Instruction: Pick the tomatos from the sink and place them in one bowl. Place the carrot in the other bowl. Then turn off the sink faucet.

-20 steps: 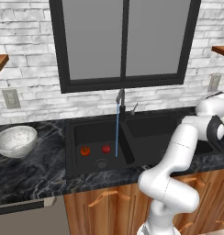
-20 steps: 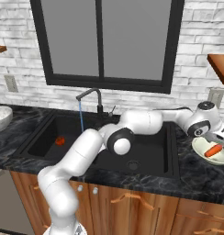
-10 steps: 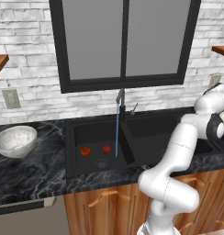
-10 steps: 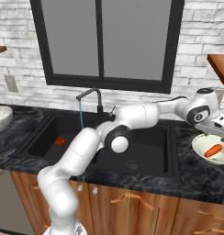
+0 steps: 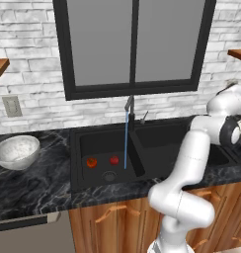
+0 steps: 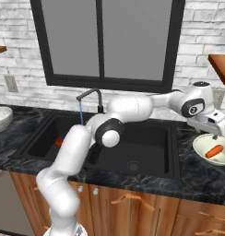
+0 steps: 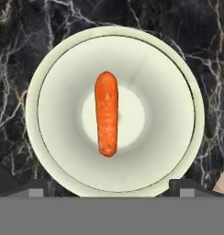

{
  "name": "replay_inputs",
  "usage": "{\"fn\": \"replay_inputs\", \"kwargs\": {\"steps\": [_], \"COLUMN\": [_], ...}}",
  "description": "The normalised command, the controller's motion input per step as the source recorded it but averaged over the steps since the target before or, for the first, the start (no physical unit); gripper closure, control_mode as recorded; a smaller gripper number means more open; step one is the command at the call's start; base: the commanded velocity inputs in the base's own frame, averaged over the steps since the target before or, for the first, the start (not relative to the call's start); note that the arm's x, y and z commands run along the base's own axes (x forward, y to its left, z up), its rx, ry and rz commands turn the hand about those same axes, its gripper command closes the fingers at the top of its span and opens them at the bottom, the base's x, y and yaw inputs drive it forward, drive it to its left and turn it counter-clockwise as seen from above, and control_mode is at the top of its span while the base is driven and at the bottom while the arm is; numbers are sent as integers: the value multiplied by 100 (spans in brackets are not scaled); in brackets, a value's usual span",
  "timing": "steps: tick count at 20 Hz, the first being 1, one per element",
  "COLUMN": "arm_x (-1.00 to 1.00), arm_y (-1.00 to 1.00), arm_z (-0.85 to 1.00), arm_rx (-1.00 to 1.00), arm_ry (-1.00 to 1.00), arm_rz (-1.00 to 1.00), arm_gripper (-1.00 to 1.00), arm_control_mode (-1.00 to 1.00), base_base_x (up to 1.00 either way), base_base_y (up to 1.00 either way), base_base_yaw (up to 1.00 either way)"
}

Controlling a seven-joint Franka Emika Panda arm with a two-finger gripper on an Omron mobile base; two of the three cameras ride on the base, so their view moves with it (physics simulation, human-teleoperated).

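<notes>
the small orange carrot [image 7: 106, 114] lies in the smooth pale cream bowl [image 7: 173, 78] on the dark marbled stone counter [image 6: 197, 177]. the white arm's pincer [image 6: 211, 125] hangs just above it, wide open, holding nothing. two round red tomatoes [image 5: 92, 161] [image 5: 114, 160] sit in the black sink [image 5: 98, 143] beside a thin blue stream of water [image 5: 125, 141].

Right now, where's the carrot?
The carrot lies flat in the pale cream bowl on the dark counter right of the sink, directly beneath the open gripper.
</notes>
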Motion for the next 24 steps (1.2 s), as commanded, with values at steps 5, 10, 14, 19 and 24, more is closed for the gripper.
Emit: {"fn": "replay_inputs", "kwargs": {"steps": [5, 10, 14, 19, 24], "arm_x": [-35, -43, -59, -67, -56], "arm_y": [55, 53, 44, 48, 60], "arm_z": [0, 0, 6, 16, 30], "arm_rx": [0, 0, 0, 0, 0], "arm_ry": [0, 0, 0, 0, 0], "arm_rz": [0, 0, 0, 2, 8], "arm_gripper": [-100, -100, -100, -100, -100], "arm_control_mode": [-100, -100, -100, -100, -100], "base_base_x": [0, 0, 0, 0, 0], "base_base_y": [0, 0, 0, 0, 0], "base_base_yaw": [0, 0, 0, 0, 0]}}
